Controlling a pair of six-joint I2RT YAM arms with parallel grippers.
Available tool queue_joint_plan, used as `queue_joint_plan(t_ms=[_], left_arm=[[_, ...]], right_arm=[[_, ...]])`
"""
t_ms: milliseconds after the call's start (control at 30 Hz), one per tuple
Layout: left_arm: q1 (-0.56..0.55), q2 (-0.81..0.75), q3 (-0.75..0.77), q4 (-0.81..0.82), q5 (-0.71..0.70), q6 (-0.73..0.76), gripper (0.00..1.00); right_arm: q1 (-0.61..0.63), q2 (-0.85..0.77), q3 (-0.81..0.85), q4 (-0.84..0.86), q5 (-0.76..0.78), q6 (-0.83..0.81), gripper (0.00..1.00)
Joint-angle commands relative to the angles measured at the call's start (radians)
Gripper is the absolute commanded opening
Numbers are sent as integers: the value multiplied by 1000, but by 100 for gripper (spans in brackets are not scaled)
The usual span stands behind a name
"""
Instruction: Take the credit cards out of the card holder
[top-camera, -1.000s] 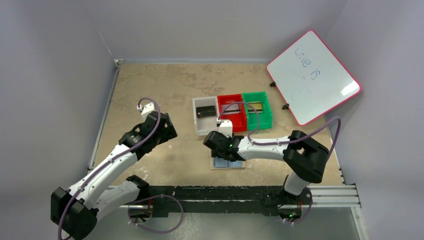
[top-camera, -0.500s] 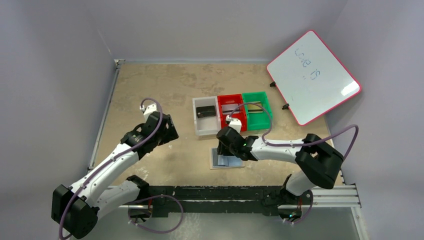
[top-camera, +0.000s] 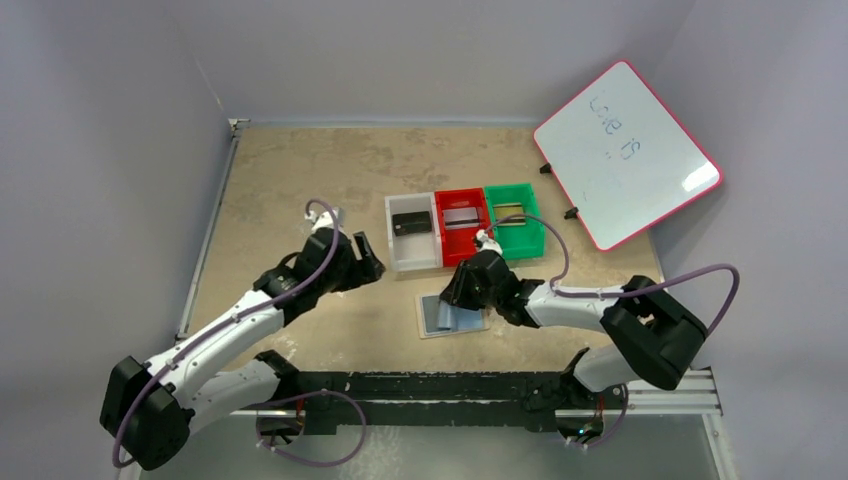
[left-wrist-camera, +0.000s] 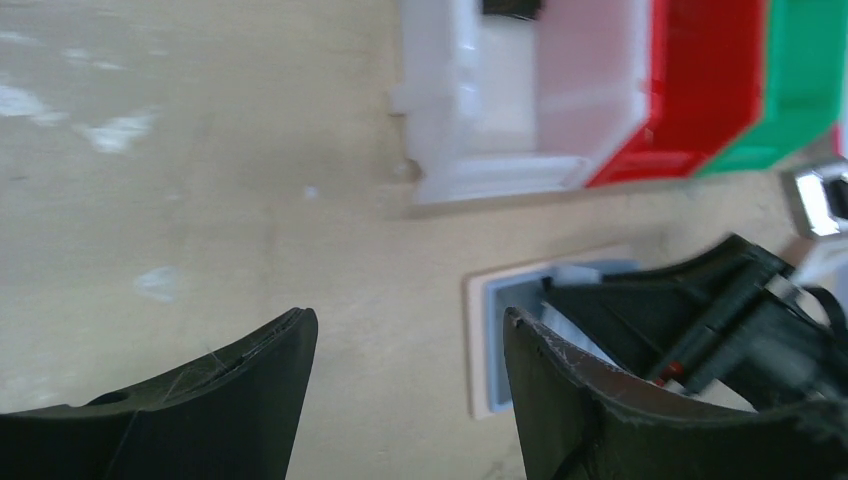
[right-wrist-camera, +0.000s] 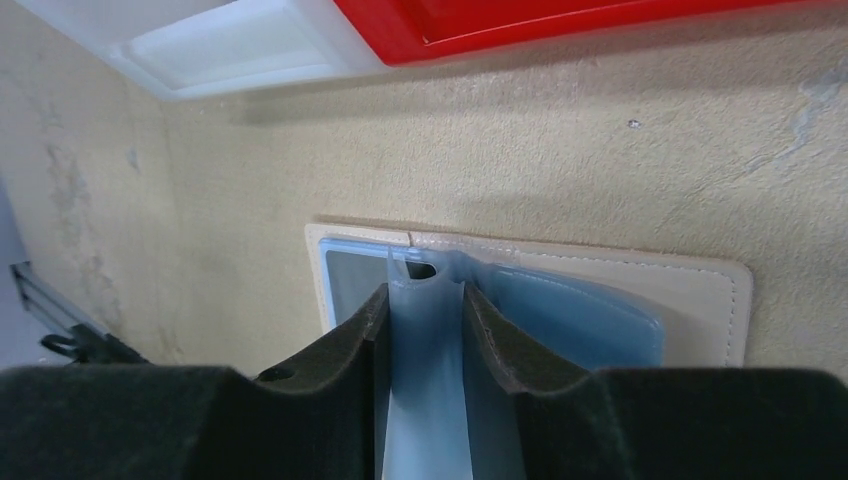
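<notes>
The card holder (top-camera: 430, 317) lies open on the table, tan rim (right-wrist-camera: 700, 290) around grey-blue lining; the left wrist view shows its corner (left-wrist-camera: 485, 330). My right gripper (top-camera: 462, 295) (right-wrist-camera: 425, 290) is shut on a raised grey-blue inner flap (right-wrist-camera: 430, 380) of the holder, fingers pressed on both its sides. A grey panel (right-wrist-camera: 355, 280) shows in the holder's left half. My left gripper (top-camera: 372, 262) (left-wrist-camera: 410, 320) hangs open and empty just left of the holder. A black card (top-camera: 411, 221), a silvery one (top-camera: 461, 217) and a dull gold one (top-camera: 509, 210) lie in the bins.
A clear bin (top-camera: 412, 262), a red bin (top-camera: 441, 215) and a green bin (top-camera: 530, 235) stand in a row just behind the holder. A pink-framed whiteboard (top-camera: 625, 150) leans at the back right. Bare tabletop (top-camera: 300, 170) stretches to the left and back.
My left arm has swung right, towards the holder. My right gripper has stayed over the holder, and its jaws have narrowed onto the inner flap.
</notes>
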Motion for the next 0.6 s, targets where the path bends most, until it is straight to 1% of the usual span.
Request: queue_joint_plan(t_ms=[0,100,167,333,567], left_arm=[[-163,61,-8,301,57,-81,67],[-269,189,24,380,16,-106,67],[-315,261,43,426,-5,-119,67],[-384,408,74,548,-8,-153,66],[-455,545,124,615,-18,-178,65]], right_arm=[[-47,-17,-89,112,-96,45,32],[-81,-26,-137,177,-132,64,30],[-99,-30,-158,198,-146,70,30],[-136,-33,-198,244,-170,72,30],[-171,-32,-237,299,-201,82,30]])
